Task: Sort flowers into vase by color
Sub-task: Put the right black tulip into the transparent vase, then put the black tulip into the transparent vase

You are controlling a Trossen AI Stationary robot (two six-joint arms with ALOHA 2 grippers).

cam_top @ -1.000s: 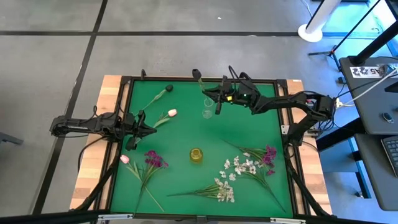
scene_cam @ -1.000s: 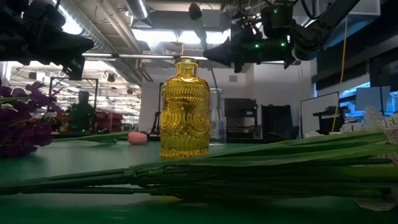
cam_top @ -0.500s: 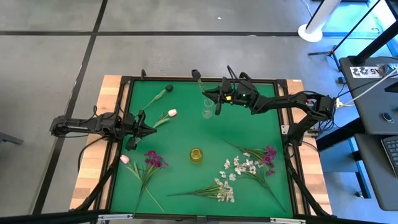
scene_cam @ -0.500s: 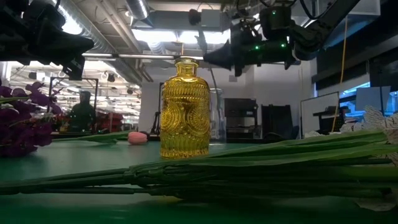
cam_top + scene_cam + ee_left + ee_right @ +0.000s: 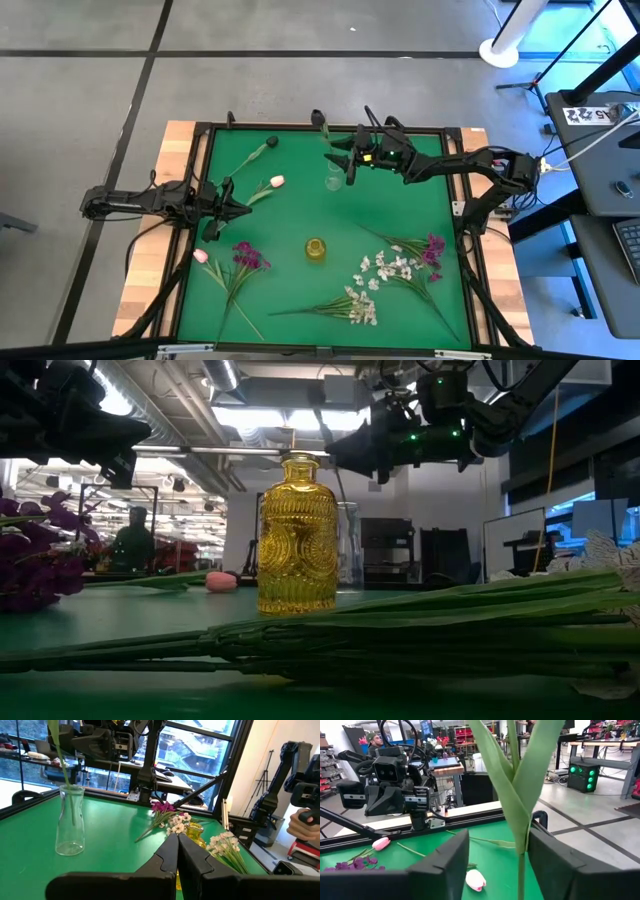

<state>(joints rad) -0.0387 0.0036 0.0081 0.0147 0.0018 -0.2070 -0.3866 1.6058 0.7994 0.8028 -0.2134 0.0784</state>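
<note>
white sprays: small white blossoms on green stems (image 5: 372, 285) lie at table's near edge.
yellow vase: ribbed yellow glass bottle (image 5: 316, 249), mid-table, empty.
my left gripper (image 5: 243, 208): pressed together, beside pink tulip bud (image 5: 276, 181).
my right gripper (image 5: 337, 153): spread, green stem (image 5: 520, 810) loose between fingers, standing in clear glass vase (image 5: 333, 176).

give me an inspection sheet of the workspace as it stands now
surface: green mat in a dark frame
job's things: clear vase with one green stem in it; yellow bottle at centre; pink tulip, purple flowers and white sprays lying loose
clutter: nothing seen
grippers: right gripper open, fingers either side of the stem over the vase; left gripper shut, empty, at the left edge
cables: wiring at the right arm base
surroundings: grey floor, desk, other rigs, a person
</note>
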